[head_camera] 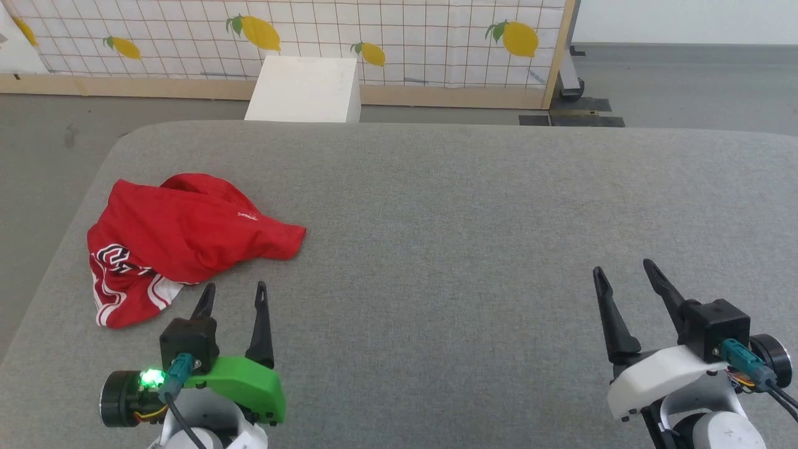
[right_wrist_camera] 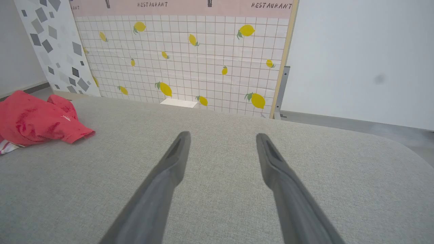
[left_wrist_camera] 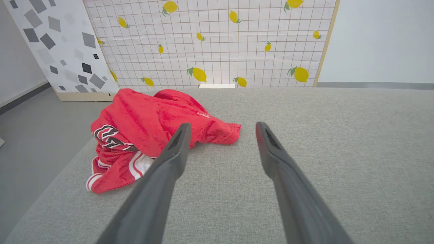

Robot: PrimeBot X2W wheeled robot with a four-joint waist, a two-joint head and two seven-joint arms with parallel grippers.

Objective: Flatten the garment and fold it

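**On the left of the desk [head_camera: 474, 206], the garment [head_camera: 181, 240] lies crumpled and ungripped**

Toward the left edge of the grey, fabric-covered desk, the bright red garment sits in a loose heap, bunched and folded over itself rather than spread flat. One red flap reaches out toward the middle of the desk. At the heap's near left side, dark white-outlined lettering [head_camera: 115, 259] shows on a fold. Below it, red-and-white striped trim [head_camera: 109, 296] and a bit of white panel lie against the desk surface.

The left hand [head_camera: 235, 285] points up the head view just in front of the garment's near edge. Its two dark fingers are spread wide apart with nothing between them. In the left wrist view, the heap sits ahead and to the left of the fingers.

The right hand [head_camera: 623, 265] is well apart from the garment, over bare desk on the right side. Its fingers are likewise parted and hold nothing.

Beyond the desk, a white box [head_camera: 305, 90] stands on the grey floor [head_camera: 686, 81] against a grid-patterned panel [head_camera: 424, 31] printed with yellow lemons.
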